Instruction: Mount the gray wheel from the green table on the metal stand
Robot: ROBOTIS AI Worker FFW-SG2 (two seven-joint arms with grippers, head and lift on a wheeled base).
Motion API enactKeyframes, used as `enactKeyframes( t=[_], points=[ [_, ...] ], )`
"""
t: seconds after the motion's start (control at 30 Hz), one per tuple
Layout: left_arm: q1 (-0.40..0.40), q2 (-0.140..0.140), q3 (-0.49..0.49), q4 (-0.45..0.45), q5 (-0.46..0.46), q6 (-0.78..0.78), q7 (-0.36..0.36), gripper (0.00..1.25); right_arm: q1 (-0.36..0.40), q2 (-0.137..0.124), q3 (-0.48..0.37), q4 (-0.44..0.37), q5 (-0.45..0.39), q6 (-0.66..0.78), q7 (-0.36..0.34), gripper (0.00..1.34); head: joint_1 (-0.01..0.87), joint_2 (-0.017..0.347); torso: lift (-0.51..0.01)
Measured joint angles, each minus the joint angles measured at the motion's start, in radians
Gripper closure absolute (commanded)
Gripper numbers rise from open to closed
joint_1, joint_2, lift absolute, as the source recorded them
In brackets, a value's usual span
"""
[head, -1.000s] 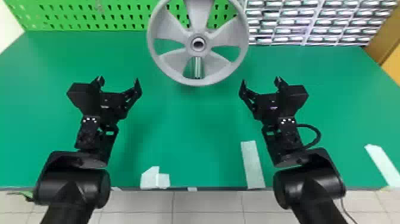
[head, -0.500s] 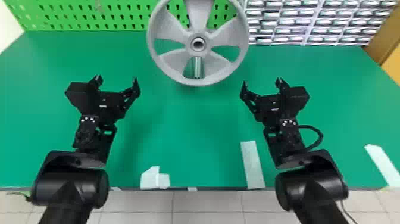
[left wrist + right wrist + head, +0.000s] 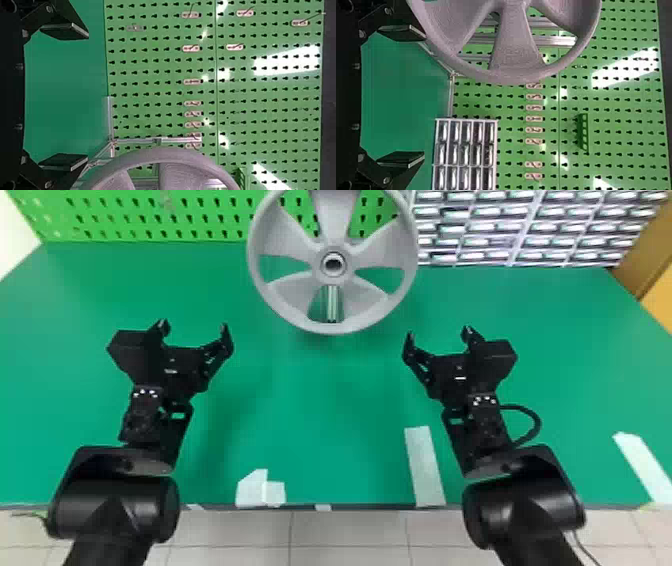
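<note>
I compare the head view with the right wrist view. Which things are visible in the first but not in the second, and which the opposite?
Head view: the left gripper, strips of pale tape near the table's front edge, and the tiled floor.

Right wrist view: a row of pale pink plates on the pegboard and a small green holder mounted there.

Both: the gray wheel, the green table, the green pegboard, the rack of small compartments and the right gripper, open.
</note>
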Motion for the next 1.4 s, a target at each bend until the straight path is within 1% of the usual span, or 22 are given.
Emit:
enactKeyframes(
  t=[0.7, 1.4],
  points=[
    [-0.004, 0.000, 0.001, 0.000, 0.001, 0.002, 0.000, 0.19, 0.001, 0.003, -0.002, 0.000, 0.000, 0.005, 0.000, 0.24, 0.867, 0.052, -0.100],
    [-0.005, 0.000, 0.003, 0.000, 0.001, 0.001, 0.000, 0.19, -0.002, 0.000, 0.001, -0.001, 0.003, 0.006, 0.001, 0.24, 0.867, 0.052, -0.100]
  ],
)
